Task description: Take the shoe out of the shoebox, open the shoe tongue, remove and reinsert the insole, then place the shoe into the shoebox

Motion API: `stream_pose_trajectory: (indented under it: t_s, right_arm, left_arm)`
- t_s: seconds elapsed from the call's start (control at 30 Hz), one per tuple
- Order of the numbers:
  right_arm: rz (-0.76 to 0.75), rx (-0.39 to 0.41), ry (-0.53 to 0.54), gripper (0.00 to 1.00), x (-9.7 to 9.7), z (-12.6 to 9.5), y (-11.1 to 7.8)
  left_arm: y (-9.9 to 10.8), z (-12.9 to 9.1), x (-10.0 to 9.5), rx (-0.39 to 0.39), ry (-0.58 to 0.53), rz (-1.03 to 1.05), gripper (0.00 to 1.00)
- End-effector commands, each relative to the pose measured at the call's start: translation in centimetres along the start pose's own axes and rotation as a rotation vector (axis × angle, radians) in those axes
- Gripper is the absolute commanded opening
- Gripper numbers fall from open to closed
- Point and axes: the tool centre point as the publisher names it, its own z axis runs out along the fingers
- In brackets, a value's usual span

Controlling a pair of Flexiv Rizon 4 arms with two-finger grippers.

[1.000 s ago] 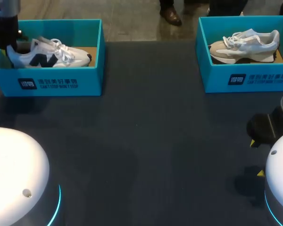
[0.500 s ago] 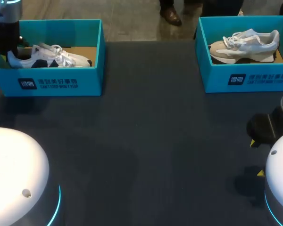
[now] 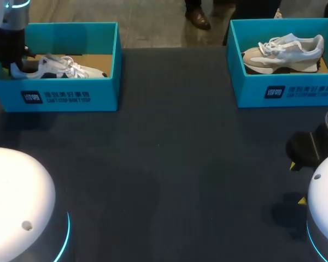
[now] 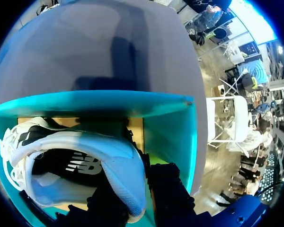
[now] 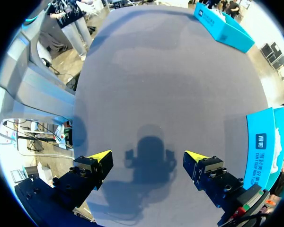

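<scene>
In the head view, a dark table (image 3: pixel 169 164) carries two teal boxes at its far edge. The left shoebox (image 3: pixel 71 95) holds the white shoe (image 3: pixel 63 68), which sits upright low in the box with its toe toward the middle of the table. The left arm comes down at the box's outer end, and the left claw (image 3: pixel 12 61) sits at the shoe's heel. Its fingers are hidden there by the box wall. The right shoebox (image 3: pixel 287 90) holds a grey shoe (image 3: pixel 281 52), untouched. The right arm is at the near right edge, its right claw (image 3: pixel 297 183) low over bare table, well apart from both boxes. In the left wrist view, the left claw (image 4: pixel 139 194) pinches the heel rim of the white shoe (image 4: pixel 80 156). One black finger is inside the collar and the other is outside against the heel. The shoe is inside the left shoebox (image 4: pixel 173 127), with the box's brown floor showing ahead of it and the table (image 4: pixel 99 42) beyond the far wall. In the right wrist view, the right claw (image 5: pixel 146 156) is spread wide with nothing between its yellow tips. It hangs above the table (image 5: pixel 170 75), where its shadow falls. The right shoebox (image 5: pixel 261 142) stands off to one side, and the left shoebox (image 5: pixel 222 24) lies far ahead.
</scene>
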Motion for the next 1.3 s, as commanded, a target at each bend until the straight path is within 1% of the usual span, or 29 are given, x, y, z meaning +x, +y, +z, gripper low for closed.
stream_pose_trajectory:
  t_s: [0.03, 0.2, 0.7, 0.9, 0.97, 1.07, 1.1, 1.13, 1.2, 1.3]
  right_arm:
    - [0.0, 0.001, -0.005, 1.0, 0.3, 0.1, 0.0]
    - [0.0, 0.001, -0.005, 1.0, 0.3, 0.1, 0.0]
    - [0.0, 0.001, -0.005, 1.0, 0.3, 0.1, 0.0]
    - [0.0, 0.001, -0.005, 1.0, 0.3, 0.1, 0.0]
    - [0.0, 0.001, -0.005, 1.0, 0.3, 0.1, 0.0]
    - [0.0, 0.001, -0.005, 1.0, 0.3, 0.1, 0.0]
    - [0.0, 0.001, -0.005, 1.0, 0.3, 0.1, 0.0]
    - [0.0, 0.001, -0.005, 1.0, 0.3, 0.1, 0.0]
    - [0.0, 0.001, -0.005, 1.0, 0.3, 0.1, 0.0]
    - [0.0, 0.001, -0.005, 1.0, 0.3, 0.1, 0.0]
  left_arm:
    - [0.6, 0.5, -0.2, 0.014, -0.01, 0.004, 0.0]
    - [0.6, 1.2, -0.6, 0.016, -0.007, 0.023, 0.0]
    - [0.1, 2.6, -1.0, 0.049, -0.011, 0.037, 0.0]
    - [0.0, 2.5, -1.0, 0.034, -0.025, 0.044, 0.01]
    - [0.0, 2.4, -1.0, 0.03, -0.031, 0.045, 0.23]
    - [0.1, 2.4, -1.1, 0.03, -0.027, 0.044, 0.44]
    - [0.1, 2.4, -1.1, 0.03, -0.025, 0.044, 0.48]
    - [0.1, 2.4, -1.2, 0.03, -0.024, 0.044, 0.5]
    - [0.2, 2.4, -1.2, 0.029, -0.022, 0.043, 0.6]
    - [0.3, 2.3, -1.4, 0.025, -0.026, 0.039, 0.62]
